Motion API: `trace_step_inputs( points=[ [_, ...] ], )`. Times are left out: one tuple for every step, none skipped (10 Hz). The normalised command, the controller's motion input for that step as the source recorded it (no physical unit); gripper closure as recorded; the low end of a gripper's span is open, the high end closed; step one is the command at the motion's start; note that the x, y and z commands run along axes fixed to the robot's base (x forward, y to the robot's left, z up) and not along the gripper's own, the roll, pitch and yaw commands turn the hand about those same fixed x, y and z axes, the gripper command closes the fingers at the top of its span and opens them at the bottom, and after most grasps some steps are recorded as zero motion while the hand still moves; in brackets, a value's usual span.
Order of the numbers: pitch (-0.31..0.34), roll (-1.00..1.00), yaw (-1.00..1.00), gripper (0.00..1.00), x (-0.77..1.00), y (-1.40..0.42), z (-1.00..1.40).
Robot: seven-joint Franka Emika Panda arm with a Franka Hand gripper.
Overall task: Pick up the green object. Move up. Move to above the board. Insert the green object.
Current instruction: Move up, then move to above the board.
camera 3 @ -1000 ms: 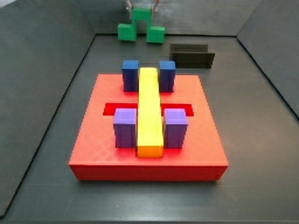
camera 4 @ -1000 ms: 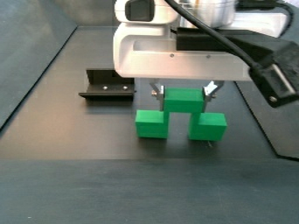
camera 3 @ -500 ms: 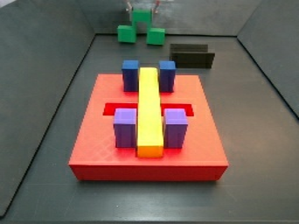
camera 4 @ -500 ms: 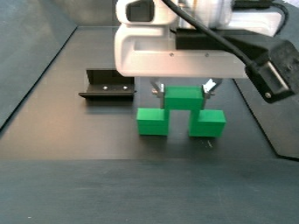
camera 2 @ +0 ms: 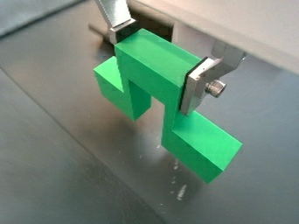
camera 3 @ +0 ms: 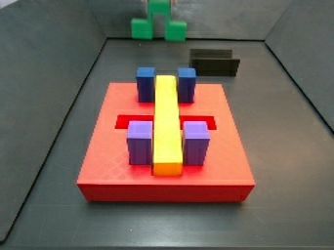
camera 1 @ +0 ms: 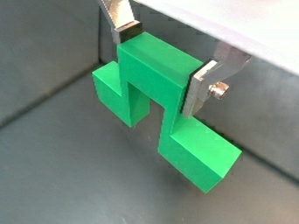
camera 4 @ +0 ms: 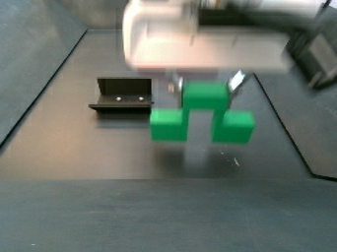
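The green object [camera 1: 158, 92] is a bright green arch piece with two cube ends and a raised middle cube. My gripper [camera 1: 166, 54] is shut on its raised middle cube, a silver finger on each side, as both wrist views show [camera 2: 163, 57]. In a side view the green object [camera 4: 200, 113] hangs above the dark floor under the gripper [camera 4: 202, 87]. In a side view it [camera 3: 156, 24] sits at the far end, beyond the board [camera 3: 117, 161]. The red board carries blue and purple blocks and a long yellow bar [camera 3: 167, 122].
The dark fixture [camera 4: 121, 94] [camera 3: 216, 62] stands on the floor beside the gripper, and shows behind the board. Grey sloping walls enclose the floor on both sides.
The gripper has risen with the green object in it; the piece has left the floor and now hangs above it. The board has not moved.
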Motion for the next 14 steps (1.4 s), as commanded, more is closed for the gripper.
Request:
trace_step_inputs(
  points=[
    [0.049, 0.04, 0.0, 1.0, -0.03, 0.0, 0.29],
    [0.0, 0.0, 0.0, 1.0, 0.0, 0.0, 1.4],
    [0.003, -0.02, 0.0, 1.0, -0.01, 0.01, 1.4],
    [0.03, 0.01, 0.0, 1.0, -0.05, 0.0, 1.4],
    [0.026, 0.0, 0.0, 1.0, 0.02, 0.01, 1.4],
    [0.078, -0.01, 0.0, 1.0, 0.03, 0.02, 0.96],
    [0.09, 0.01, 0.01, 1.0, 0.03, 0.01, 0.56],
    [0.069, 0.01, 0.0, 1.0, 0.04, 0.0, 0.3],
    [0.064, 0.01, 0.01, 1.0, 0.01, 0.0, 0.19],
    [0.209, 0.04, 0.17, 1.0, 0.05, -1.4, 0.15],
    [0.164, 0.08, 0.15, 1.0, 0.05, -1.4, 0.14],
    [0.114, 0.1, 0.12, 1.0, 0.04, -1.4, 0.14],
    [0.037, 0.02, 0.05, 1.0, 0.04, -1.4, 0.14],
    [0.024, 0.01, 0.04, 1.0, 0.04, -1.4, 0.14]
  ],
)
